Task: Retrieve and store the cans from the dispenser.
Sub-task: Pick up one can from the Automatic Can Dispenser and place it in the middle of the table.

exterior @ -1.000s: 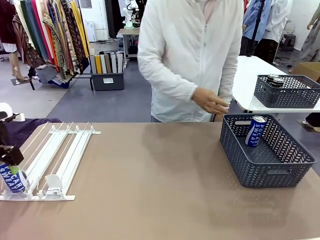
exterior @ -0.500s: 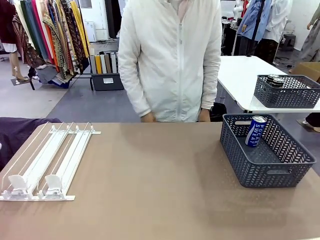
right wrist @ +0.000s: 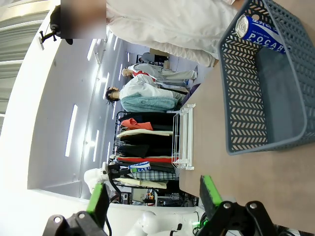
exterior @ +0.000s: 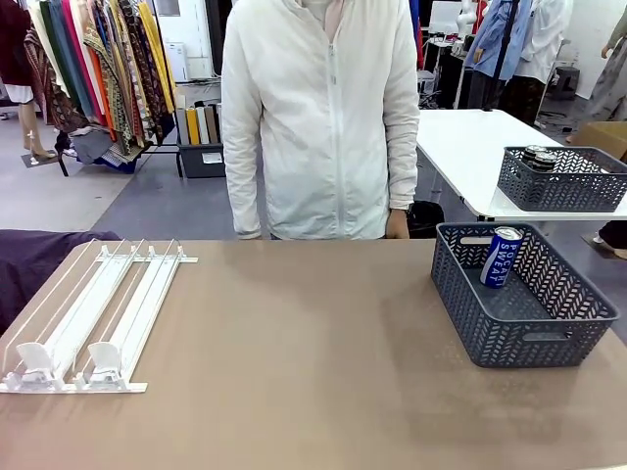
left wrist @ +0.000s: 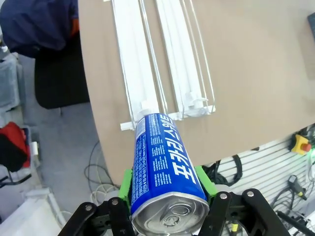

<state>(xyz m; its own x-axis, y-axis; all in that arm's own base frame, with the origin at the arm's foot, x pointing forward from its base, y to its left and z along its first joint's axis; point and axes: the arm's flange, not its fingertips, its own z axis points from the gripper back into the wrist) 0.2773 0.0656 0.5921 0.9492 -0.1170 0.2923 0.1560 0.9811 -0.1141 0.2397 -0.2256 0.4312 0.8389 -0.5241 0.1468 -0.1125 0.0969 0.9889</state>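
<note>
Your left gripper (left wrist: 167, 189) pinches a slim blue metal can with white lettering (left wrist: 165, 167) between its green pads (left wrist: 127, 184), one on each side of the smooth round body. The can's long axis runs along the fingers: its silver pull-tab top faces the wrist camera and its base points away, down toward the near corner of the table. It hangs in the air above that corner, clear of the low white sloped dispenser of thin parallel rails (exterior: 93, 318).

That rack lies flat on the matte brown tabletop (exterior: 294, 362), its lanes running from the near left toward the far side, with two white plastic pusher blocks (exterior: 103, 357) sitting at its low near end. Its front bar lies well in from the table's near edge.

Your right gripper (right wrist: 153, 194) stands spread, green-padded fingers well apart with nothing between them.

A second blue can (exterior: 501, 257) leans tilted against the far left wall inside the dark grey perforated plastic basket (exterior: 529, 338) at the table's right, top upward. The rest of the basket floor is bare, and the wide middle of the table between rack and basket gives you open room.

A person in a white zipped jacket (exterior: 323, 117) stands at the far edge, hands (exterior: 396, 225) low, behind the table line.
</note>
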